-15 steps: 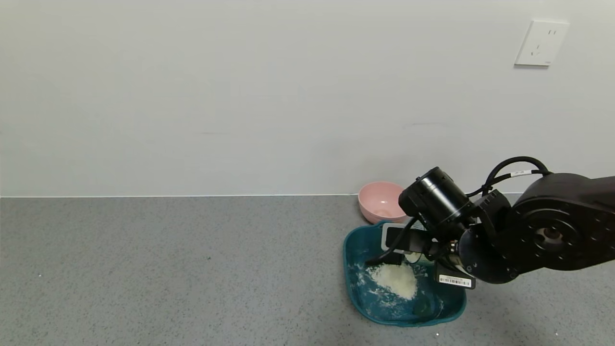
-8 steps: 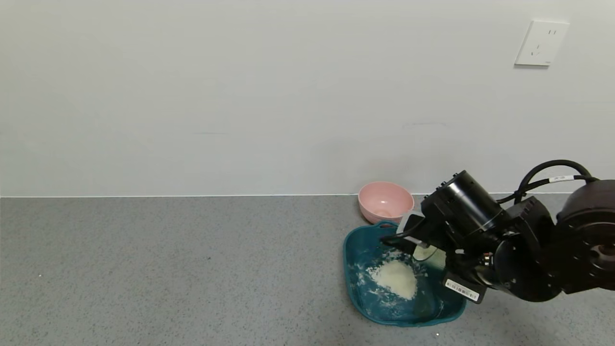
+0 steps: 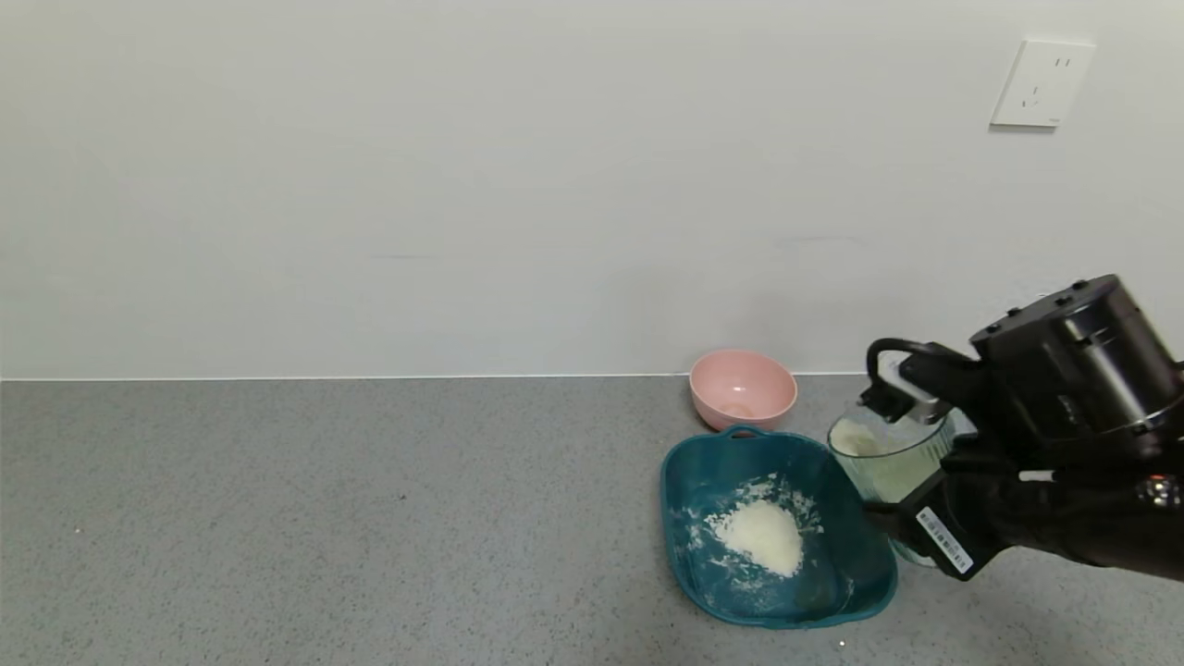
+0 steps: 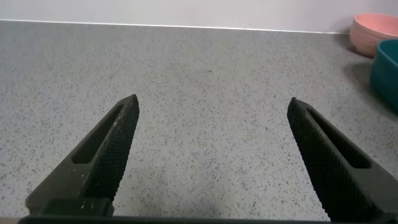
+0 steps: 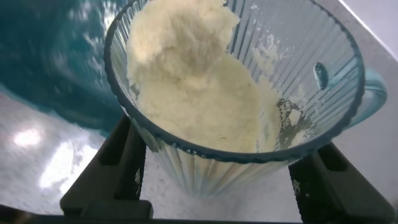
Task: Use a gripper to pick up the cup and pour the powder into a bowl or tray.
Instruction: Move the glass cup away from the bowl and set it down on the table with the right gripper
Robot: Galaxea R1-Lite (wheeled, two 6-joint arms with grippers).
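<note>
The ribbed transparent cup (image 3: 890, 460) is held in the air just right of the dark teal tray (image 3: 680, 462). My right gripper (image 3: 879, 458) is shut on it, one finger on each side of its body. In the right wrist view the cup (image 5: 292, 56) holds clumpy white powder (image 5: 193, 81) stuck to one side, its handle points away from the tray (image 5: 56, 56), and my right gripper (image 5: 224, 137) straddles it. A heap of powder (image 3: 763, 536) lies in the tray. My left gripper (image 4: 211, 106) is open and empty over bare counter, out of the head view.
A pink bowl (image 3: 742, 388) sits against the wall just behind the tray; it also shows in the left wrist view (image 4: 373, 31), next to the tray's edge (image 4: 387, 74). Grey speckled counter stretches to the left. A wall socket (image 3: 1042, 83) is high on the right.
My right gripper has swung the cup from tilted over the tray back to upright and moved it right, beside the tray's right edge. The heap in the tray is unchanged.
</note>
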